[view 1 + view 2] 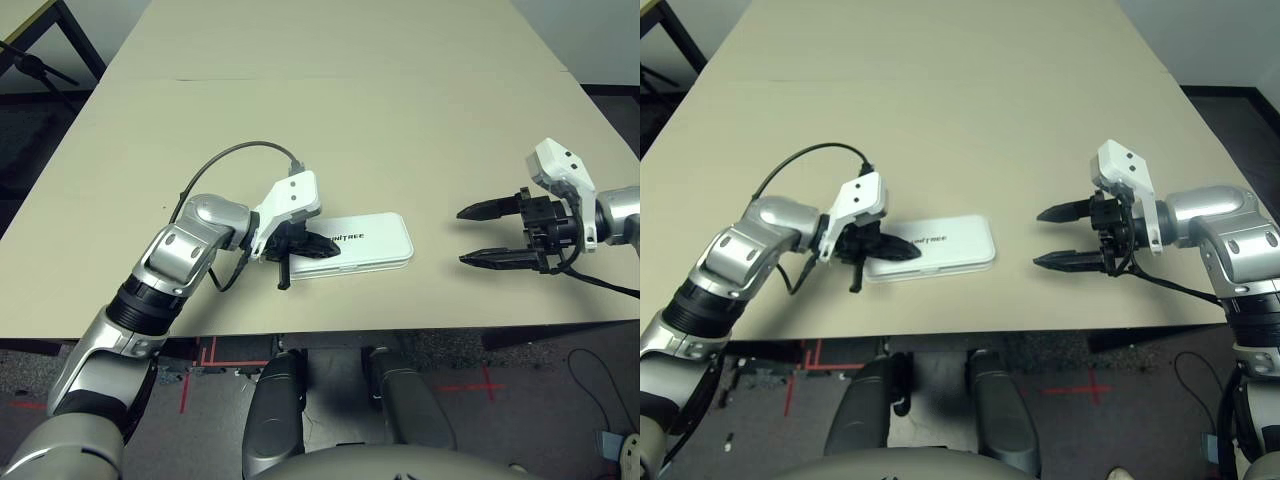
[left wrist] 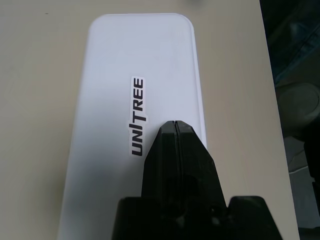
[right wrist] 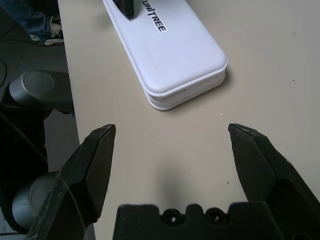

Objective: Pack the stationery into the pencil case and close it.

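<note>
The white pencil case (image 1: 375, 240) lies flat near the table's front edge with its lid down and the black UNITREE lettering (image 2: 138, 116) facing up. The stationery is hidden. My left gripper (image 1: 325, 245) is shut, and its joined fingertips (image 2: 174, 131) press on the lid at the case's left end, beside the lettering. My right gripper (image 1: 463, 236) hovers a short way to the right of the case (image 3: 175, 55). It is open wide, with nothing between its fingers (image 3: 97, 160).
The beige table (image 1: 330, 110) stretches far back behind the case. Its front edge (image 1: 400, 330) runs close below both grippers. A black cable (image 1: 235, 152) loops over my left forearm. A person's shoe (image 3: 50, 31) shows on the floor beyond the table edge.
</note>
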Motion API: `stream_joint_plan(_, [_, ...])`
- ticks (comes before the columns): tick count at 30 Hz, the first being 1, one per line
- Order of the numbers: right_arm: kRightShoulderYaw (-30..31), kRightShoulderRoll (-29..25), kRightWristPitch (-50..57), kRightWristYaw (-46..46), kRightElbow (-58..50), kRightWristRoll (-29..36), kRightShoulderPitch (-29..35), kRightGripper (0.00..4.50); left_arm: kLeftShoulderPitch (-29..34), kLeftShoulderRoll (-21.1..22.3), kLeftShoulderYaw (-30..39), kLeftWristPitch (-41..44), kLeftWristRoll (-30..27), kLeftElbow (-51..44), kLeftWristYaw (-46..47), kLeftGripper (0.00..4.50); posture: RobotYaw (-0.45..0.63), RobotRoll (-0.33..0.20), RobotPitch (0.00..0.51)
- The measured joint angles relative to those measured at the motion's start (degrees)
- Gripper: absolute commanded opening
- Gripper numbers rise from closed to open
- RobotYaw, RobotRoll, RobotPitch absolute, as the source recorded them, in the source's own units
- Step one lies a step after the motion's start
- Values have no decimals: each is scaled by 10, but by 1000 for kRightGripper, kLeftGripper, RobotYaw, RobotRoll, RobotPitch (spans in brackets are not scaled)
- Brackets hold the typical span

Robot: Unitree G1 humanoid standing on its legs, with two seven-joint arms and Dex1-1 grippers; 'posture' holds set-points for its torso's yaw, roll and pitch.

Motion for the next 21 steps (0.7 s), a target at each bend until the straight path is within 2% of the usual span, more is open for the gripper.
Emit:
stream_joint_plan(11, [0, 9, -5, -11, -1, -8, 3, 4500, 1, 5, -16, -7, 14, -3, 1, 43, -23, 0, 205])
stream_joint_plan(16, [1, 29, -13, -22, 0, -14, -4, 4500, 7, -5, -1, -10, 12, -2, 20, 43, -23, 0, 205])
stream_joint_plan(19, [-2, 45, -21, -35, 7, -14, -8, 4500, 21, -15, 30, -9, -3, -1, 39, 620, -25, 0, 204])
stream_joint_plan(21, [-5, 62, -24, -50, 14, -12, -15, 4500, 27, -28, 57, -9, -19, -2, 52, 1309, -24, 0, 203])
